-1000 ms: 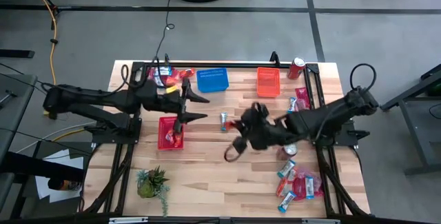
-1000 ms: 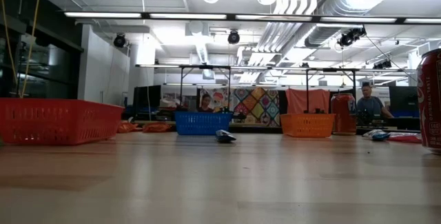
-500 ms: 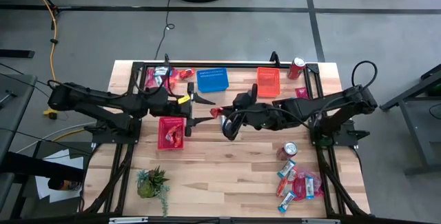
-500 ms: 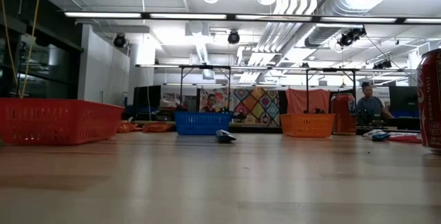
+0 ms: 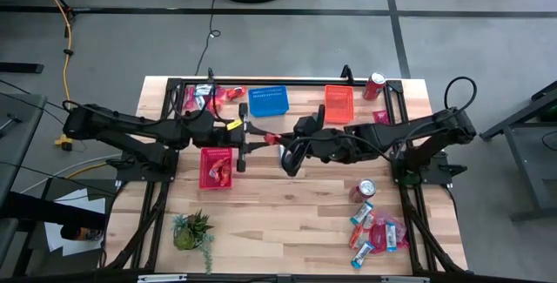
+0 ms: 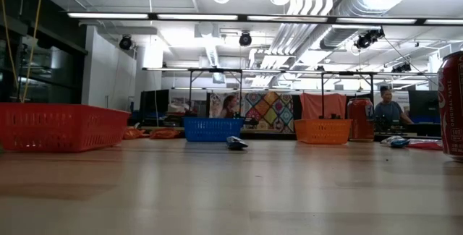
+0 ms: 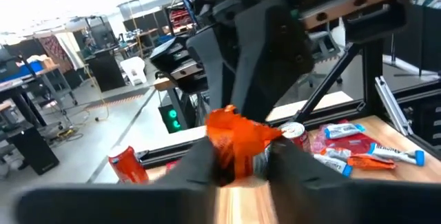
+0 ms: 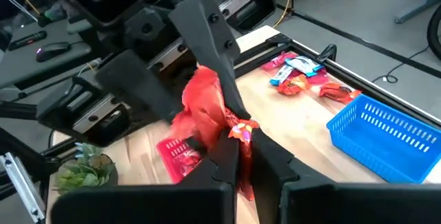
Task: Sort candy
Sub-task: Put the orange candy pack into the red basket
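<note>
A red-wrapped candy (image 5: 272,138) hangs in the air over the table's middle, between my two grippers. My left gripper (image 5: 259,138) reaches in from the table's left and is closing on it. My right gripper (image 5: 282,146) comes from the right and is shut on it. The same candy (image 8: 205,103) shows in the right wrist view, and in the left wrist view as orange-red candy (image 7: 234,136). A blue-and-white candy (image 6: 236,142) lies flat on the table under the grippers. The red basket (image 5: 216,167), blue basket (image 5: 268,100) and orange basket (image 5: 339,103) stand on the table. My left gripper has the candy's left end (image 7: 229,156) between its two fingers, coming level from the table's left. The candy is lifted clear of the table. My right gripper pinches the candy's other end (image 8: 238,133) between its two fingers (image 8: 265,156), coming from the table's right. The wrapper stands up crumpled beyond the fingertips.
Loose candy lies at the near right (image 5: 376,231), the far left (image 5: 209,97) and the far right (image 5: 379,127). One soda can (image 5: 374,84) stands at the far right, another (image 5: 365,190) nearer. A small plant (image 5: 193,229) sits near left.
My right gripper has swung from the table's middle toward the far left, up to my left gripper. My left gripper, open half a second ago, is closing on the red candy.
</note>
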Controlling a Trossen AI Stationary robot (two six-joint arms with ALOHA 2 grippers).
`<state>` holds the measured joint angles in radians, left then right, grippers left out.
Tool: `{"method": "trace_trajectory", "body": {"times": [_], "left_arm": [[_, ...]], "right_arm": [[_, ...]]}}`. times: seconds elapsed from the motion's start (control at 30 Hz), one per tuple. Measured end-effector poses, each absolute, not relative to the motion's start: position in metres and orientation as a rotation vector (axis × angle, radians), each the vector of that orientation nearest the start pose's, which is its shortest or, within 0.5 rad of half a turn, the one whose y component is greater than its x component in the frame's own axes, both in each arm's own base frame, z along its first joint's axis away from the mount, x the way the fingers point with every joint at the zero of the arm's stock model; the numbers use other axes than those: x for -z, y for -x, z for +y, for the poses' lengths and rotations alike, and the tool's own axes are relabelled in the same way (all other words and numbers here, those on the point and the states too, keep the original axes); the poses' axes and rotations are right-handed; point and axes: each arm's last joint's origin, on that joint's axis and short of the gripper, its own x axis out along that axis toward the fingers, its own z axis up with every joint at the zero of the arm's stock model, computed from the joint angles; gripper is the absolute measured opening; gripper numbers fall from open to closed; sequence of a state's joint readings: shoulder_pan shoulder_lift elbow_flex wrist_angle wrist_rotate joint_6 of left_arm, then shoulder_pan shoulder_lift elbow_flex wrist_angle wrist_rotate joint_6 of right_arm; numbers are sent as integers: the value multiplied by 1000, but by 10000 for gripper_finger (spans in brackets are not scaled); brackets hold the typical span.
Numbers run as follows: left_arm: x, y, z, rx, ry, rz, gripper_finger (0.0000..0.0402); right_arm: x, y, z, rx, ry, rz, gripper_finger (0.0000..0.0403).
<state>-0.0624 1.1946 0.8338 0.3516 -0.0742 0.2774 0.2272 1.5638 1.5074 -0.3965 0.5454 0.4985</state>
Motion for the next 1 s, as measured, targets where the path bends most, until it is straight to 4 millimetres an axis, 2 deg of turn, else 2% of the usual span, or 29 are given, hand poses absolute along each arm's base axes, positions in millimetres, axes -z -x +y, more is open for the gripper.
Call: {"method": "trace_trajectory", "body": {"times": [0.07, 0.27, 0.4, 0.5, 0.63, 0.77, 0.87, 1.0], "left_arm": [[-318, -270, -15, -11, -250, 11, 20], [-320, -261, -9, -46, -282, 53, 8], [-321, -242, 0, -102, -251, 160, 6], [-322, -222, 5, -136, -193, 243, 5], [-323, -192, 7, -198, -47, 426, 4], [-334, -169, 7, -259, 71, 668, 3], [-343, -162, 6, -255, 172, 834, 3], [-336, -162, 2, -174, 258, 1118, 3]], "right_arm": [[-373, -344, 64, 414, -314, 330, 37], [-383, -336, 65, 512, -251, 357, 124], [-396, -319, 68, 560, -187, 470, 182], [-400, -301, 71, 602, -198, 589, 209], [-393, -275, 83, 665, -186, 744, 221], [-377, -250, 103, 763, -149, 809, 222], [-362, -237, 118, 807, -173, 806, 222], [-348, -226, 133, 796, -219, 801, 222]]}}
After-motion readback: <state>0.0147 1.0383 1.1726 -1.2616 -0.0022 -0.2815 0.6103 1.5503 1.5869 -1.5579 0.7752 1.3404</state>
